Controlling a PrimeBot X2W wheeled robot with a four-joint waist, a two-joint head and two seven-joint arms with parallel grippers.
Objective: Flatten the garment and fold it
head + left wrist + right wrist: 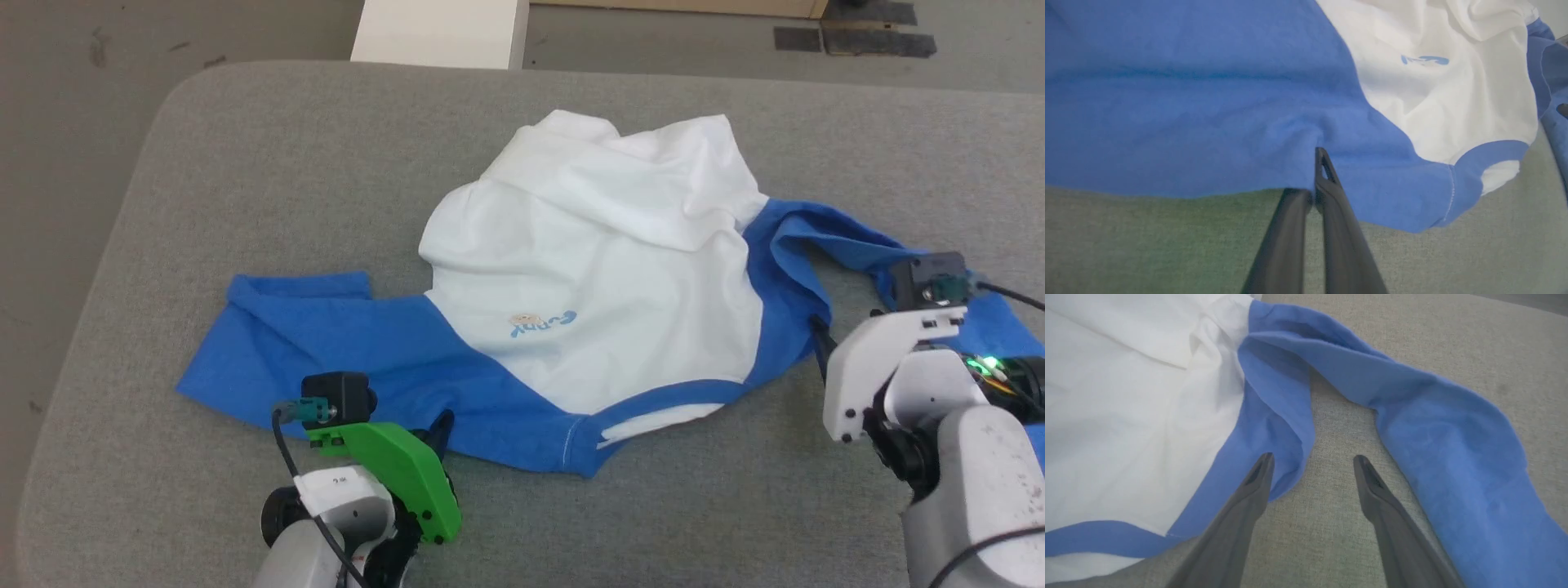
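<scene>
The shirt [604, 269] lies crumpled mid-frame on the grey table [245, 147]. Our left gripper [1314, 179] pinches its blue lower edge. Our right gripper [1313, 457] hangs spread beside the right-hand blue fold. We'd grip there, then pull evenly apart.

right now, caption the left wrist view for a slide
Left hand pinching the garment at its blue near edge, on the grey tabletop.
</scene>
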